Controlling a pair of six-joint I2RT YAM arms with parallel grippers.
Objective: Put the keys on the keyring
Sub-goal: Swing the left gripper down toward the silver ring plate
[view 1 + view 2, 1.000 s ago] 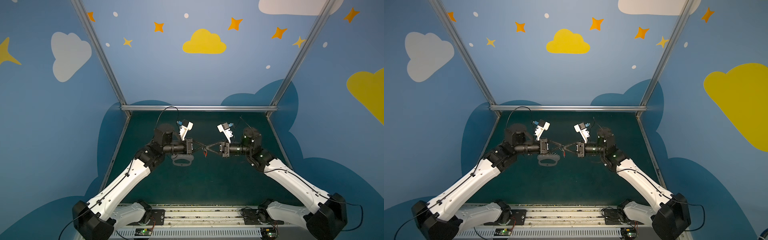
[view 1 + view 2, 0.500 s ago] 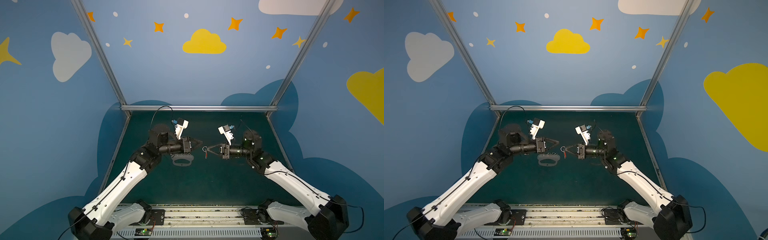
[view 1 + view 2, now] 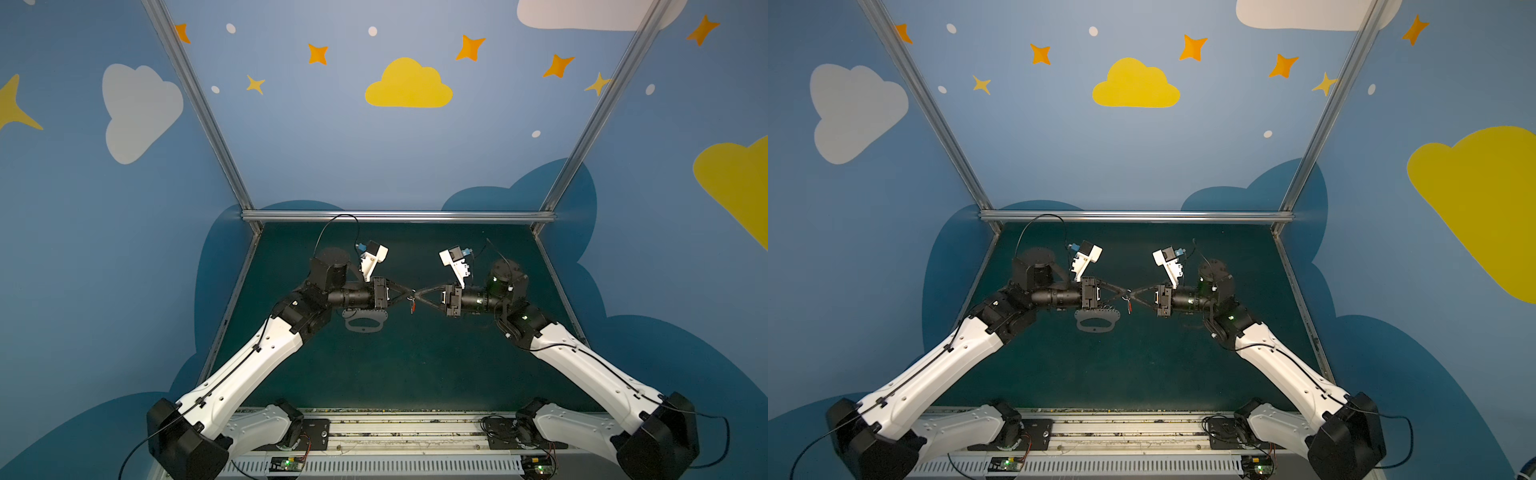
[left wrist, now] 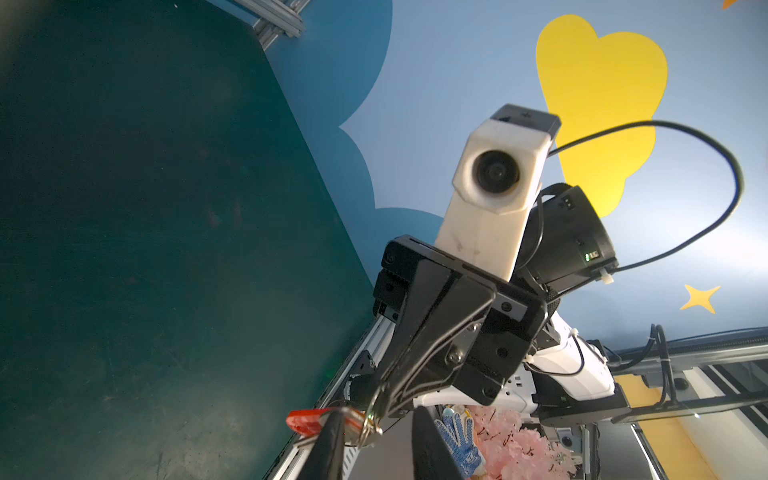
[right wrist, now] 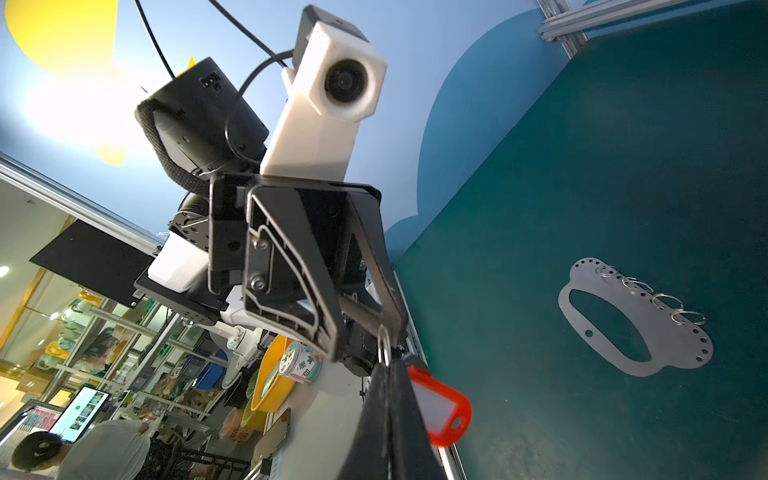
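Note:
Both grippers meet tip to tip above the middle of the green table in both top views. My right gripper [image 5: 390, 368] is shut on the keyring [image 5: 384, 347], a thin silver loop sticking out of its tips. The keys, a small silver key [image 4: 353, 420] with a red-orange tag [image 5: 442, 409], hang from the keyring beside the right fingers; the tag [image 3: 412, 307] dangles under the tips. My left gripper [image 4: 378, 415] is open, its jaws apart. One of its fingers [image 4: 328, 444] lies against the key and tag, the other stands clear.
A flat grey holed plate [image 5: 673, 347] lies on the table below the left gripper, also in a top view [image 3: 365, 325]. Several spare wire rings [image 5: 665, 300] sit along its edge. Blue walls and aluminium frame bars close in the table.
Half a second ago the left gripper had drawn back to the left, leaving ring and tag with the right gripper. It has come back to the right gripper's tips, its jaws now apart.

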